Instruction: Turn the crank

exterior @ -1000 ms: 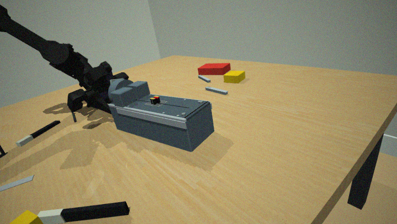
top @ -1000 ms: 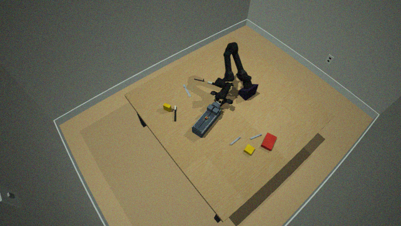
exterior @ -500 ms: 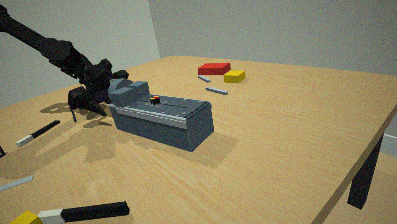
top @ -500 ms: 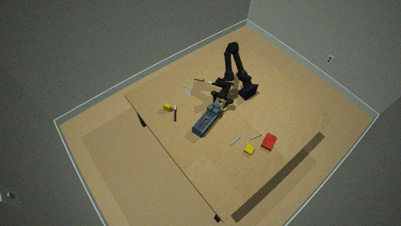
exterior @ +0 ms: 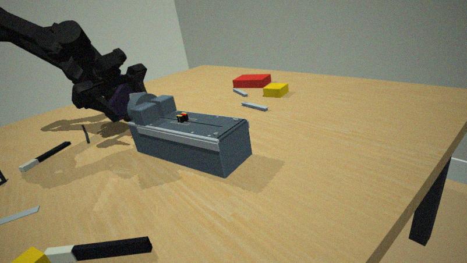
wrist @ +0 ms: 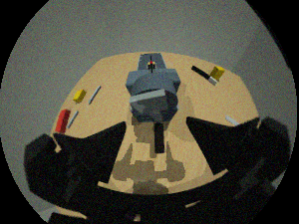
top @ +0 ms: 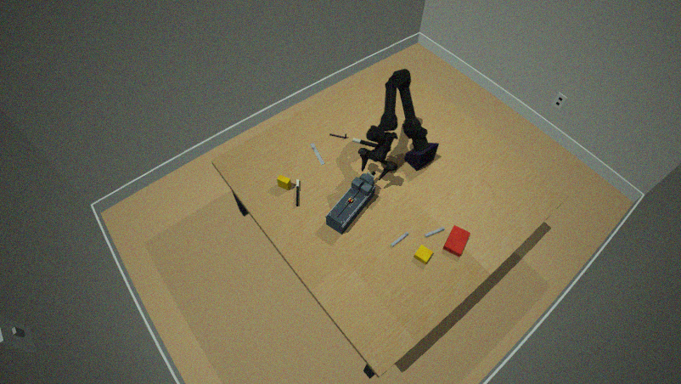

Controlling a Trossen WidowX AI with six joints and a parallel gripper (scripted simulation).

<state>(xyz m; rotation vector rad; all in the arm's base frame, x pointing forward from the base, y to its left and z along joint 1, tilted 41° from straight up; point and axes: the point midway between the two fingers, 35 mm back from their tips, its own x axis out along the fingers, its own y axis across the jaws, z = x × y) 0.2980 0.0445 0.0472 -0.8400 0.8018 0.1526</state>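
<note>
The blue-grey machine (top: 338, 220) (exterior: 183, 152) (wrist: 145, 63) stands on the table. Its small red pointer (exterior: 184, 114) sits in the top slot, close beside the brass marks (exterior: 179, 116); whether it is exactly level is too small to tell. The pointer area is also tiny in the wrist view. The crank's grey arm (wrist: 148, 97) lies nearly level across the round end housing (wrist: 161, 110). The black handle (wrist: 158, 138) sticks out toward the gripper. My gripper (top: 372, 173) (wrist: 156, 121) is open and empty, its fingers apart on either side of the handle, with visible space between.
A red block (top: 456, 240) (exterior: 251, 81) (wrist: 63, 120), a yellow block (top: 423, 254) (exterior: 275, 89) (wrist: 80, 96) and grey bars lie on one side of the machine. Another yellow block (top: 284, 182), black-and-white bars and a grey strip (top: 317, 154) lie on the other side.
</note>
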